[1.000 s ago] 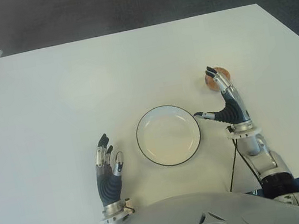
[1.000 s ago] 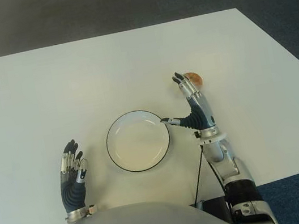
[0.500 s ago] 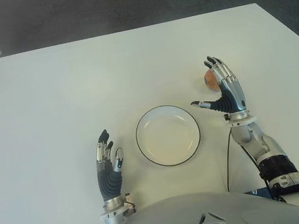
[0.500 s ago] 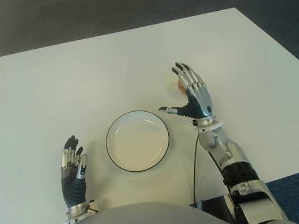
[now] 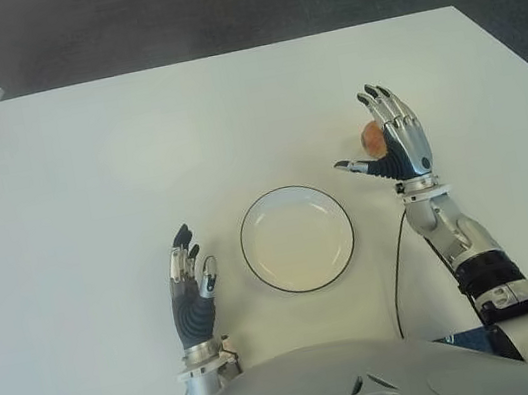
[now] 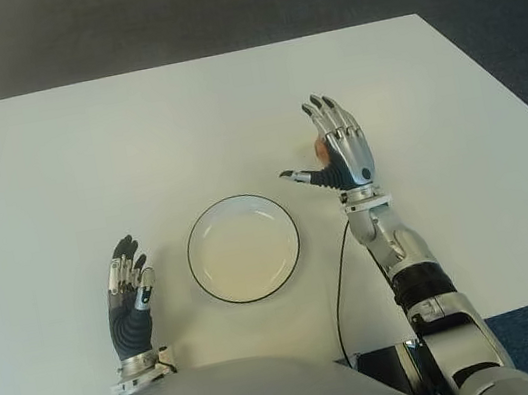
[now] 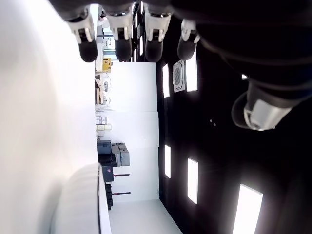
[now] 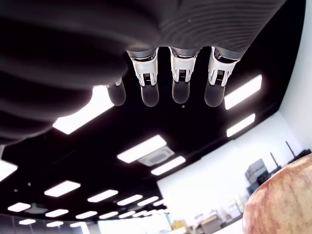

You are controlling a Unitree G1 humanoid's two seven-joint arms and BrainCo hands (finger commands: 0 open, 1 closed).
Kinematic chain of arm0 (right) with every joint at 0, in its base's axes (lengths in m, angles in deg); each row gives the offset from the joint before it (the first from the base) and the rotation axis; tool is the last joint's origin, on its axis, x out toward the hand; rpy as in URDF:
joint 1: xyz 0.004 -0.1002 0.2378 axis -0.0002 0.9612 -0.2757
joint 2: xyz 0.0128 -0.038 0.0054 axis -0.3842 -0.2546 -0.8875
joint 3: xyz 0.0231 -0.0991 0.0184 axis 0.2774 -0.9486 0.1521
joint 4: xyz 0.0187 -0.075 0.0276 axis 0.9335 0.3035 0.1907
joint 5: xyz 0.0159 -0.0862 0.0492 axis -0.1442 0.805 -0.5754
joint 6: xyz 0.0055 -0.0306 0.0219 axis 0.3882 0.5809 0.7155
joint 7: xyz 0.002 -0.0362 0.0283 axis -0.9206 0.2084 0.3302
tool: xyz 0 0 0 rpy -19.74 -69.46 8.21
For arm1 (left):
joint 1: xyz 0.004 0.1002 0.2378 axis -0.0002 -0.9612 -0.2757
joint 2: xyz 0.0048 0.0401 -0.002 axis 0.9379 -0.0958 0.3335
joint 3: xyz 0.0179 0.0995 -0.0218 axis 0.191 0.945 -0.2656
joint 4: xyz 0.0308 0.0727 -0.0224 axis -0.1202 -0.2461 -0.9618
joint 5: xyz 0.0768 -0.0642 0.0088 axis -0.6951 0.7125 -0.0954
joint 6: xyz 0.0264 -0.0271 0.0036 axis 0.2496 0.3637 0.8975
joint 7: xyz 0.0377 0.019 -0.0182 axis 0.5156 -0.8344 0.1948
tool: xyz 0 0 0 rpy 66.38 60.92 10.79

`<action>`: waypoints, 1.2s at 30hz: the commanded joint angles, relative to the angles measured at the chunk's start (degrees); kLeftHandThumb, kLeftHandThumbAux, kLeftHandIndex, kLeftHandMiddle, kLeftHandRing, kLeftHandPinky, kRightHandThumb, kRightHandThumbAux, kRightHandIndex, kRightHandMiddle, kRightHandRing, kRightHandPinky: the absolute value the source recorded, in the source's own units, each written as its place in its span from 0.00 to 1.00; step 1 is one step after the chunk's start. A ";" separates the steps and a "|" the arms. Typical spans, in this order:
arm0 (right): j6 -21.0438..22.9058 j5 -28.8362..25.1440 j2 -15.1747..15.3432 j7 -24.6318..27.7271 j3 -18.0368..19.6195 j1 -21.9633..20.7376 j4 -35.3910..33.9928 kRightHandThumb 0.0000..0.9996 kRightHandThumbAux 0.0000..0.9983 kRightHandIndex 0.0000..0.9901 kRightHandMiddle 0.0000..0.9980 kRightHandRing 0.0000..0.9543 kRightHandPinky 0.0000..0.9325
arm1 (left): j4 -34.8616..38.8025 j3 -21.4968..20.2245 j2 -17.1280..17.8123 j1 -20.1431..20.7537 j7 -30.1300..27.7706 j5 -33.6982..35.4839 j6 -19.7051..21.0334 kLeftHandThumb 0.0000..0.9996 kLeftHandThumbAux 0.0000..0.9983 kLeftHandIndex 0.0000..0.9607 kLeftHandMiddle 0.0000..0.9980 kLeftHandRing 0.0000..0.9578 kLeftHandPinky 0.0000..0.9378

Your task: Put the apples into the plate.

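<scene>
White counter [image 5: 136, 158] is observed over dark carpet, with a second white surface at the far left edge. A round white plate with a dark rim [image 5: 297, 238] stands near the robot's body and is seen to hold nothing. One small reddish-orange round apple [image 5: 372, 138] is found on the counter beyond and to the right of the plate, largely screened by the right robot hand [image 5: 391, 141]. That hand is raised beside the apple with fingers extended and thumb spread toward the plate; nothing is gripped. The left robot hand [image 5: 192, 293] is noted left of the plate, fingers relaxed and holding nothing.

The apple is judged firm, smooth and fairly light, liable to roll if nudged; it would best be enclosed around its widest girth, thumb opposing fingers.

Eye views give the layout but hide most of the fruit. The right wrist view shows its mottled skin [image 8: 282, 204] close by the straight fingertips [image 8: 180, 92], untouched.
</scene>
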 commanded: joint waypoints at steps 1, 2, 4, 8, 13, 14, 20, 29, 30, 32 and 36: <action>1.40 -1.39 1.82 1.88 -1.08 -5.33 5.49 0.28 0.38 0.00 0.00 0.00 0.00 | -6.01 -0.69 -0.40 -0.47 -0.01 0.29 3.45 0.03 0.42 0.00 0.00 0.00 0.00; 1.37 -1.55 2.15 1.95 -1.23 -6.28 6.68 0.28 0.37 0.00 0.00 0.00 0.00 | -6.05 -0.73 -0.42 -0.46 -0.04 0.36 3.52 0.03 0.42 0.00 0.00 0.00 0.00; 1.33 -1.68 2.63 1.85 -1.63 -7.51 8.25 0.27 0.37 0.00 0.00 0.00 0.00 | -6.22 -0.84 -0.39 -0.34 -0.10 0.43 3.41 0.03 0.42 0.00 0.00 0.00 0.00; 1.32 -1.68 3.61 1.40 -2.51 -9.77 10.92 0.26 0.36 0.00 0.00 0.00 0.00 | -6.49 -1.05 -0.39 -0.15 -0.31 0.84 3.16 0.03 0.42 0.00 0.00 0.00 0.00; 1.72 -1.89 5.06 1.84 -3.41 -12.56 14.11 0.25 0.36 0.00 0.00 0.00 0.00 | -6.51 -1.40 -0.65 -0.06 -0.32 1.58 3.29 0.04 0.42 0.00 0.00 0.00 0.00; 1.80 -1.92 5.25 1.88 -3.58 -13.03 14.74 0.25 0.36 0.00 0.00 0.00 0.00 | -6.55 -1.43 -0.67 -0.03 -0.35 1.75 3.28 0.04 0.42 0.00 0.00 0.00 0.00; 2.47 -1.68 6.26 1.82 -5.04 -15.90 19.11 0.25 0.37 0.00 0.00 0.00 0.00 | -6.07 -1.26 -0.87 -0.36 -0.17 1.75 4.21 0.05 0.41 0.00 0.00 0.00 0.00; 3.12 -1.66 6.84 1.11 -7.40 -18.60 24.14 0.26 0.39 0.00 0.00 0.00 0.00 | -4.78 -1.25 -1.55 -1.04 0.74 0.94 4.91 0.07 0.42 0.00 0.00 0.00 0.00; 3.16 -1.76 6.85 1.00 -7.60 -18.77 24.49 0.26 0.39 0.00 0.00 0.00 0.00 | -4.75 -1.27 -1.59 -1.04 0.75 0.98 4.91 0.07 0.42 0.00 0.00 0.00 0.00; 3.24 -1.96 6.87 0.85 -7.95 -19.20 25.59 0.26 0.39 0.00 0.00 0.00 0.00 | -4.46 -1.26 -1.82 -1.08 0.81 1.18 4.98 0.07 0.42 0.00 0.00 0.00 0.00; 3.18 -2.33 6.97 0.71 -8.45 -20.04 27.66 0.27 0.40 0.00 0.00 0.00 0.00 | -4.14 -1.34 -2.05 -1.17 0.92 1.41 5.18 0.08 0.41 0.00 0.00 0.00 0.00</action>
